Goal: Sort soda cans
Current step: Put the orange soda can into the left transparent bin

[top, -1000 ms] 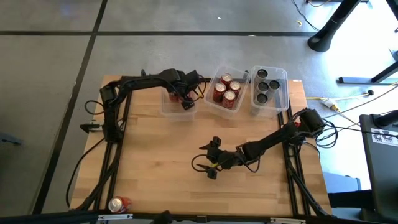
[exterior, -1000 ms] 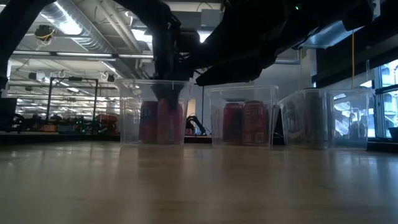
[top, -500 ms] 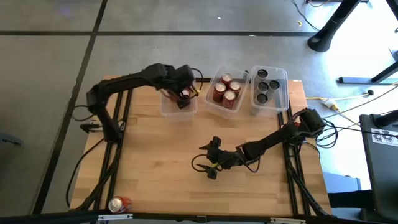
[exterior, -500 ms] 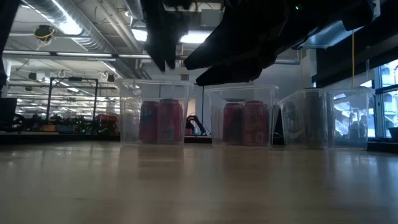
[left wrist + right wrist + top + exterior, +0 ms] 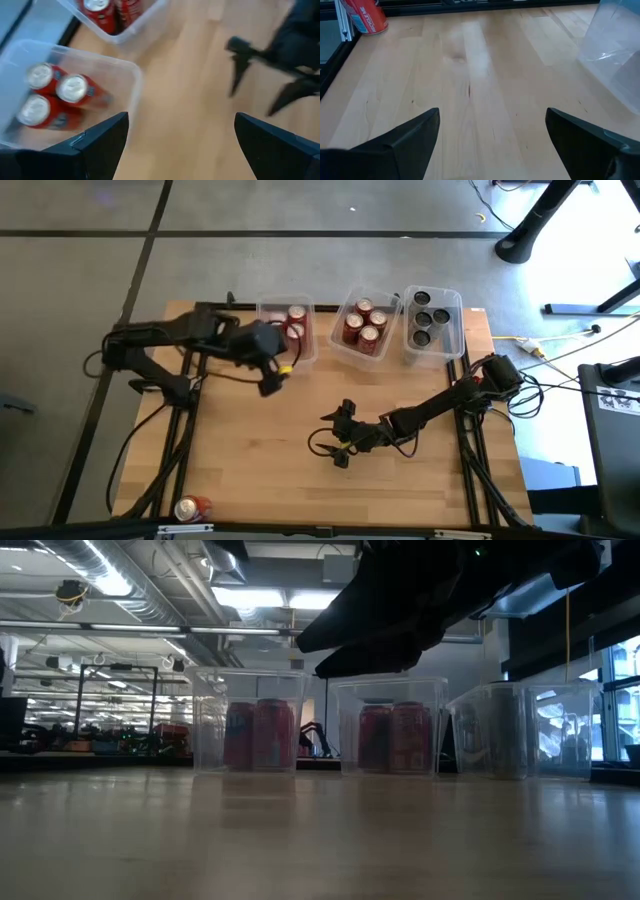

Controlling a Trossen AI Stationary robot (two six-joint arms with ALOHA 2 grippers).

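Left claw (image 5: 272, 376) empty beside upright cans (image 5: 295, 322); 1 can (image 5: 190, 508) stands alone.

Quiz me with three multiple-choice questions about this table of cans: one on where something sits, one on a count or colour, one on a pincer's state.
1. Where is the lone red can that sits outside the bins?
A. near the table's front left corner
B. beside the right bin
C. at the table's centre

2. How many black-bodied cans sit in the right bin?
A. one
B. two
C. four

3. What is the left pincer doing?
A. gripping a red can
B. open and holding nothing
C. shut inside the middle bin

Answers:
1. A: the high view shows it alone by that corner.
2. C: four dark tops show in that bin.
3. B: the left wrist view shows its fingers wide apart over bare wood beside the left bin.
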